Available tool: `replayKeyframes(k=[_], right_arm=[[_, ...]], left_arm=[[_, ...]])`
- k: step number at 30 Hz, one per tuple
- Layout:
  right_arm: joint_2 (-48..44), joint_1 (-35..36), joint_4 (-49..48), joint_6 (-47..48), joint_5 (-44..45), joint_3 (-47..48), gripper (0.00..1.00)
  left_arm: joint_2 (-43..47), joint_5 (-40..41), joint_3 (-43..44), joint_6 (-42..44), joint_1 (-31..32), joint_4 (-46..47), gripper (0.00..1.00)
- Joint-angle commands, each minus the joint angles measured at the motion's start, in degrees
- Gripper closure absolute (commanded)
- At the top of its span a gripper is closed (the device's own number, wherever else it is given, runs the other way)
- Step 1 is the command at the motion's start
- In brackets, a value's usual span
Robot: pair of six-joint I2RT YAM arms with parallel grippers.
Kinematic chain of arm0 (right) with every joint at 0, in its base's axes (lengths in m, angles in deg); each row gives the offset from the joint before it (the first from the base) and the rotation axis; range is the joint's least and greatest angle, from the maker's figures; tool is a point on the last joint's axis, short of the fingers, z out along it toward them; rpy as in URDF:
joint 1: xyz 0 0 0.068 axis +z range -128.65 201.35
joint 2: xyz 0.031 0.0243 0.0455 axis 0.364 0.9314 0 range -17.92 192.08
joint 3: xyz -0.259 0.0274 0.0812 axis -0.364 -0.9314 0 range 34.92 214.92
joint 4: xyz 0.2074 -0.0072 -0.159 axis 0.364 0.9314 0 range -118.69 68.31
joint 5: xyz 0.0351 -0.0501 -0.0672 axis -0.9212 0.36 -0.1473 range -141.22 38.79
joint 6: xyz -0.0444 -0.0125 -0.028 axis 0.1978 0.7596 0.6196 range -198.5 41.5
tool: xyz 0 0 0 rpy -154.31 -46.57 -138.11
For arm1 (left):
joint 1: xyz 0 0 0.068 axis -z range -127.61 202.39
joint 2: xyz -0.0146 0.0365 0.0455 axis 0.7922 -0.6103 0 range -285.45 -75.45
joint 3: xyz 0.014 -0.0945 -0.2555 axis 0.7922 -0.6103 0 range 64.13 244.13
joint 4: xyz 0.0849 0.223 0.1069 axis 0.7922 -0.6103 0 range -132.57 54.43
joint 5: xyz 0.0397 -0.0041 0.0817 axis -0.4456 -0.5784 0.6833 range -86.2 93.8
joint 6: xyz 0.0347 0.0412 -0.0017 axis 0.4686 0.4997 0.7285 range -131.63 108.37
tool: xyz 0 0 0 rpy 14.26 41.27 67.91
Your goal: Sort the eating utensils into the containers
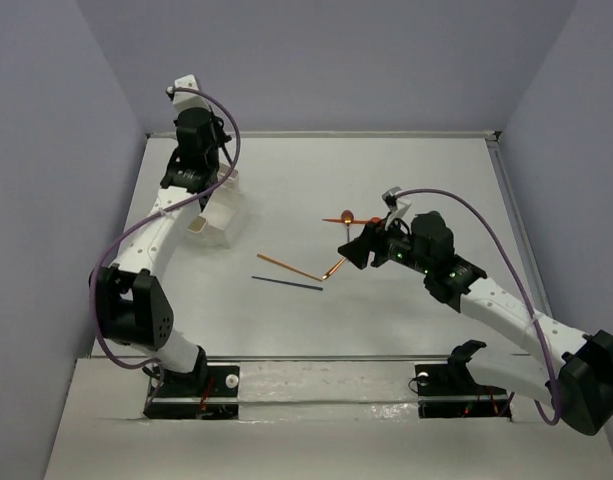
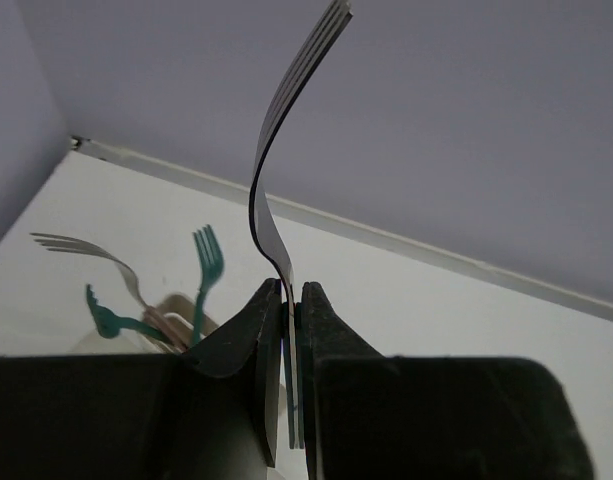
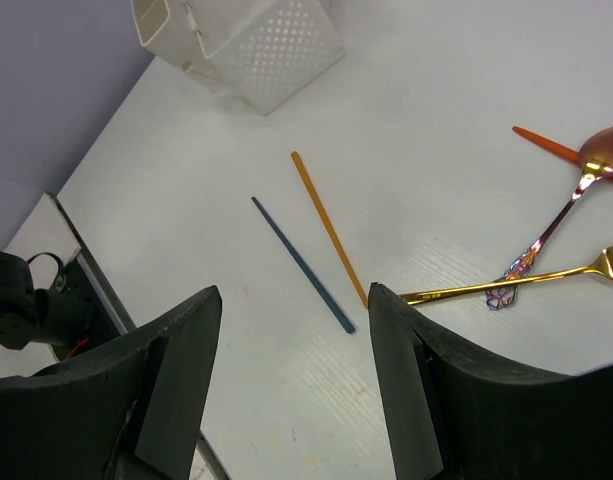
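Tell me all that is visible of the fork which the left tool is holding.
The fork is seen edge-on in the left wrist view, so it looks like a thin strip, dark on one side and shiny grey on the other, perhaps metal. Its handle bends in a soft S shape and ends in long slim tines at the top. It stands roughly upright, tines away from the left tool. The lower handle is pinched between the two black fingers; nothing else touches it.

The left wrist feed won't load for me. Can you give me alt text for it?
The left claw is shut on the handle of a dark fork, held upright with its tines at the top. Behind it to the left, two teal utensils and a silver fork stand in a blurred container.
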Motion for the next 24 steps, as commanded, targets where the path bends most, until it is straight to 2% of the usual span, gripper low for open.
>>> replayKeyframes(k=[1, 6, 11, 24], right_arm=[[-1.41, 0.64, -4.22, -0.48, 1.24, -1.23, 0.34], [-1.23, 0.64, -5.98, -1.71, 0.18, -3.43, 0.34], [0.08, 0.64, -6.86, -1.98, -0.34, -3.61, 0.34], [3.07, 0.64, -8.44, -1.98, -0.78, -3.78, 0.34]], left_arm=[[-5.11, 7.81, 4.17, 7.09, -3.75, 4.80, 1.00], [-8.29, 9.65, 4.80, 9.98, -5.96, 8.23, 1.00], [-8.90, 11.24, 1.37, 12.80, -6.49, 14.99, 1.00], [-11.80, 7.73, 2.34, 10.70, -7.10, 17.81, 1.00]])
